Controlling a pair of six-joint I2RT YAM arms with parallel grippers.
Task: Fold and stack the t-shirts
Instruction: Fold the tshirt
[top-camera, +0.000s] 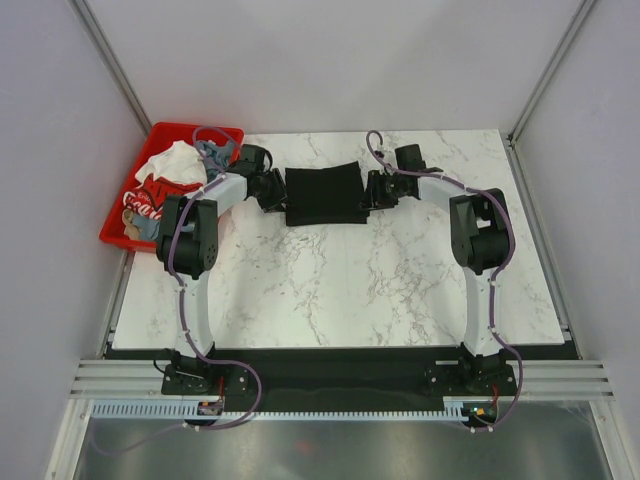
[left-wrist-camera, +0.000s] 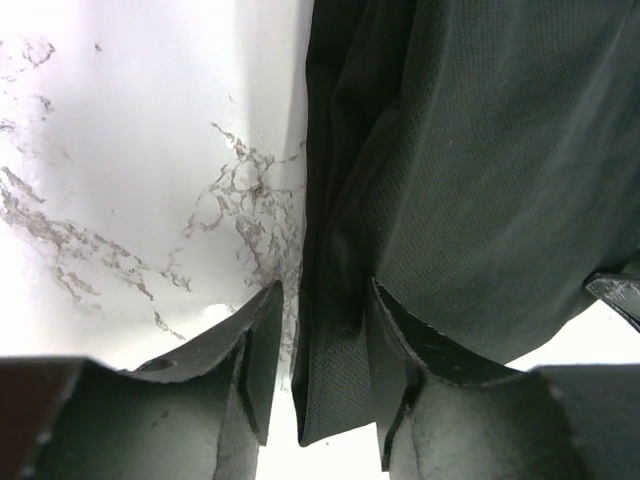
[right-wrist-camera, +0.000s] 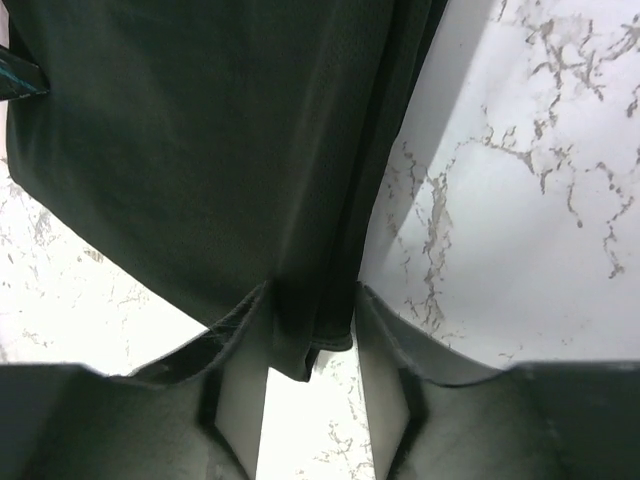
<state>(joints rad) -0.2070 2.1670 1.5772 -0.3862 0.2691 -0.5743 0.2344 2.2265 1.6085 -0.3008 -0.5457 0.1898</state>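
A plain black t-shirt lies folded into a rectangle at the back middle of the marble table. My left gripper is at its left edge and my right gripper is at its right edge. In the left wrist view the jaws stand apart around the shirt's folded edge, with a gap showing beside the left finger. In the right wrist view the jaws stand apart around the shirt's other edge, and the cloth hangs loose between them. White, red Coca-Cola and grey-blue tees lie in the bin.
A red plastic bin sits on the table's back left corner, next to the left arm's elbow. Grey walls close in on the left, back and right. Bare marble stretches from the shirt to the near edge.
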